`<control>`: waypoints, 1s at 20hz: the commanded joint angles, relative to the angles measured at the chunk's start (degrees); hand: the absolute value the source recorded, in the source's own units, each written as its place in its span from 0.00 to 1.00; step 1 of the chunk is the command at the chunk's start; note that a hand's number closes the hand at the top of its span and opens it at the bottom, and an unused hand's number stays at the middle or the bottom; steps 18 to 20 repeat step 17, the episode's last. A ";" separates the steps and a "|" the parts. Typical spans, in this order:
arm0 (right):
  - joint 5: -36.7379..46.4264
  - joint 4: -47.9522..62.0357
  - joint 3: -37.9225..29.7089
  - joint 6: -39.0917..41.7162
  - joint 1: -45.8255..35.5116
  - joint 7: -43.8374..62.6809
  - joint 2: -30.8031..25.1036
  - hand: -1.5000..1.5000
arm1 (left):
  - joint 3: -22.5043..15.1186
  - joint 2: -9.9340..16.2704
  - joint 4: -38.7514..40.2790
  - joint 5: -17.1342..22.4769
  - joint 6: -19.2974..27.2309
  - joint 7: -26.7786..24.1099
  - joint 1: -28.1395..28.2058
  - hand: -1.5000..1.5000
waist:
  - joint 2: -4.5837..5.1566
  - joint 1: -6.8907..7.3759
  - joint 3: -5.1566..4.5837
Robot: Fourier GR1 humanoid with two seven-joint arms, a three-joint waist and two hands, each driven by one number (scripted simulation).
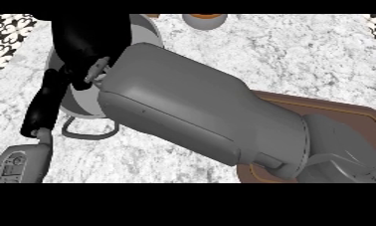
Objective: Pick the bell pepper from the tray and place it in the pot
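**A:** So, head view first, and it's the only one. What's the right hand (84,46) doing?

**B:** It hangs over the pot (82,104), and its forearm crosses the whole frame. Whether it is gripping anything or hanging slack, I cannot tell; it shows only as a dark mass.

**A:** And the bell pepper?

**B:** Nowhere visible. It could be under the hand or down in the pot, both hidden. The tray (332,108), far behind the hand past the elbow, shows none on its bare strip. Part of what is probably the left hand shows at the bottom left.

**A:** What could go wrong?

**B:** My guess: if the pepper is let go while the hand sits off-centre, it could clip the rim and roll onto the bench (294,56). The pot's short grey loop handle (40,104) lies just beside the hand, so a careless pull-back could knock it and swing the pot.
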 commanded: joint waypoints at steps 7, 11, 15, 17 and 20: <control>-9.79 2.61 -0.42 -22.72 3.95 -9.94 0.05 0.00 | -0.75 -0.64 0.26 -0.21 -0.47 1.36 -1.19 0.50 | 0.28 1.05 -0.03; -10.98 3.80 -2.49 -33.25 5.09 -13.77 0.05 0.00 | 0.75 0.75 1.08 0.32 -1.02 -0.53 -0.02 0.50 | 0.22 0.33 -0.02; -12.01 5.44 -4.10 -38.31 3.46 -16.35 0.04 0.00 | 1.76 0.48 3.21 0.72 -0.78 -2.02 1.40 0.50 | -0.21 -1.64 0.00; -12.58 4.25 -4.69 -41.31 7.25 -19.22 0.04 0.00 | 1.88 0.15 2.04 0.24 0.11 -2.19 2.78 0.50 | -0.45 -2.74 0.08; -12.58 4.25 -4.69 -41.31 7.25 -19.22 0.04 0.00 | 1.88 0.15 2.04 0.24 0.11 -2.19 2.78 0.50 | -0.45 -2.74 0.08</control>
